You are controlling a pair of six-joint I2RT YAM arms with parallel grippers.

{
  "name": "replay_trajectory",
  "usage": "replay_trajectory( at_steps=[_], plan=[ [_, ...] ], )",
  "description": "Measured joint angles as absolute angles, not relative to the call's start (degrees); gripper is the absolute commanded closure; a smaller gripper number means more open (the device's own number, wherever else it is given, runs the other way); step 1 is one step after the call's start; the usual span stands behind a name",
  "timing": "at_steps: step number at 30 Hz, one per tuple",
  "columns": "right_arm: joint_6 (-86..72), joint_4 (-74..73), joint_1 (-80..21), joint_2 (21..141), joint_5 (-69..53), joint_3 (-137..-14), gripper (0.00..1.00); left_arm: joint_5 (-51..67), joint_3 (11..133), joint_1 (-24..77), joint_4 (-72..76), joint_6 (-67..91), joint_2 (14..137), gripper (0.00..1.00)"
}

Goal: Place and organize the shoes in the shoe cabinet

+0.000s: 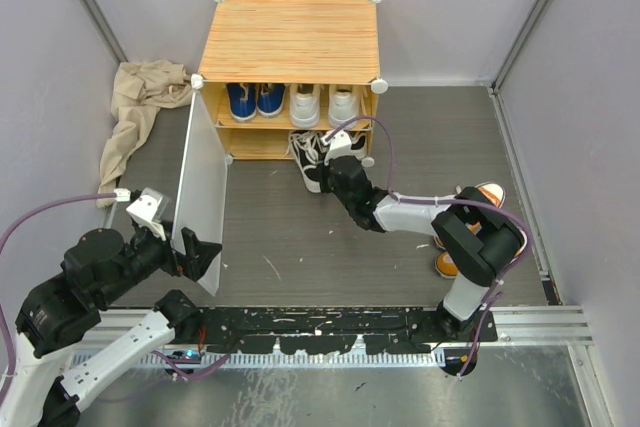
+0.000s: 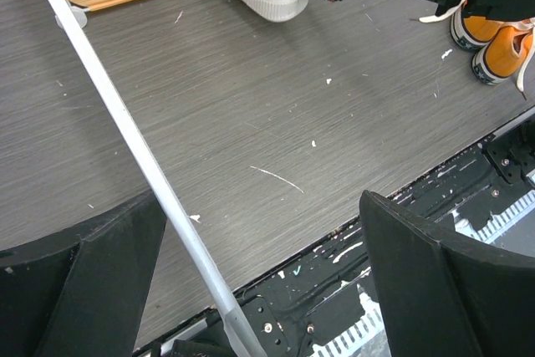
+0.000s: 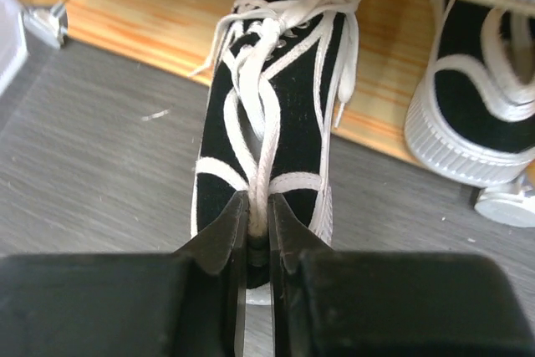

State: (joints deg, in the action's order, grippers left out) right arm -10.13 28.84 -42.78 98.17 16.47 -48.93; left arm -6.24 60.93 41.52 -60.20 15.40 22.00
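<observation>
The shoe cabinet (image 1: 290,39) stands at the back with its pale door panel (image 1: 200,187) swung open to the left. Blue sneakers (image 1: 255,99) and white sneakers (image 1: 322,104) sit on its upper shelf. My right gripper (image 3: 259,206) is shut on the laces of a black high-top (image 3: 301,123), whose toe reaches over the lower shelf board (image 3: 150,31). It also shows in the top view (image 1: 312,165). A second black high-top (image 3: 476,123) stands on that shelf to the right. My left gripper (image 2: 261,198) is open, and the door's edge (image 2: 125,123) runs between its fingers.
Orange sneakers (image 2: 493,39) lie on the floor at the right, partly behind my right arm (image 1: 440,212). A beige cloth (image 1: 140,107) is heaped left of the cabinet. Grey walls close in both sides. A black rail (image 1: 330,327) runs along the near edge.
</observation>
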Motion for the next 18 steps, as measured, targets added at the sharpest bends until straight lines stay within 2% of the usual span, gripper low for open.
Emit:
replay_trajectory(
  at_steps=[6,18],
  plan=[
    [-10.5,31.7,-42.2,98.7,20.9,-51.5,0.98,-6.2,60.9,41.5,-60.2,15.4,22.3,0.02],
    [-10.6,39.6,-38.3,112.8,23.6,-59.9,0.98,-6.3,60.9,41.5,-60.3,15.4,22.1,0.02]
  ],
)
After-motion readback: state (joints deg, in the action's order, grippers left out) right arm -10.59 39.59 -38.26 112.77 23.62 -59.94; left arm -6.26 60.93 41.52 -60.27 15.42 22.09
